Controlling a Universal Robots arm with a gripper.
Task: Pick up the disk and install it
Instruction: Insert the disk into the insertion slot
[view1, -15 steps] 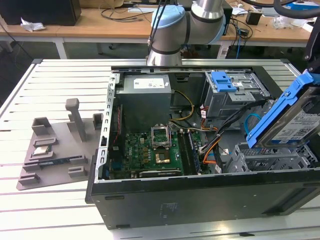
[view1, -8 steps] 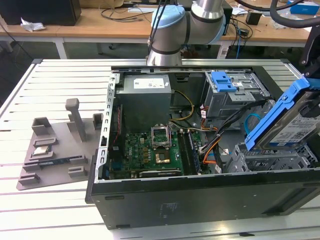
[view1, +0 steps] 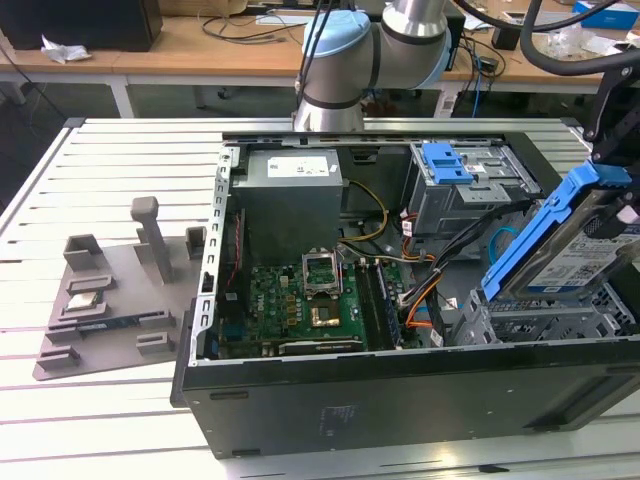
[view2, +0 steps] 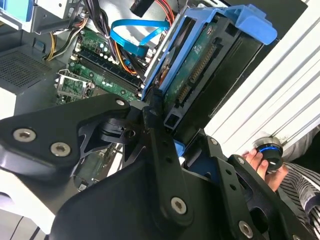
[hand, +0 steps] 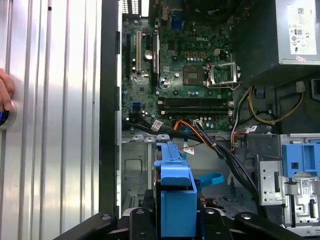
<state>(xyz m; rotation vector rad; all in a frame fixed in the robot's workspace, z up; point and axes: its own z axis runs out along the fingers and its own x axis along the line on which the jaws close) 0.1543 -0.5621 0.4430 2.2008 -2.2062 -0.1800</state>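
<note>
The disk (view1: 578, 250) is held clenched in the tool (view2: 172, 131), with the jaws closed on the upper end of its blue carrier rail (view1: 530, 235). In the exterior view it is carried in the air at the right end of the open computer case (view1: 400, 405), clear of the surface (view1: 120, 150). Its long axis is tilted steeply. The high end is at the tool and the low end points down into the case. That low end hangs just above the lower metal drive cage (view1: 535, 322); whether they touch cannot be told. The cage lies directly beneath and slightly to the exterior view's left of the tool, so the disk's long axis is judged not yet level with the cage's bay. In the first wrist view the rail (hand: 175, 197) points toward the motherboard (hand: 192, 70).
</note>
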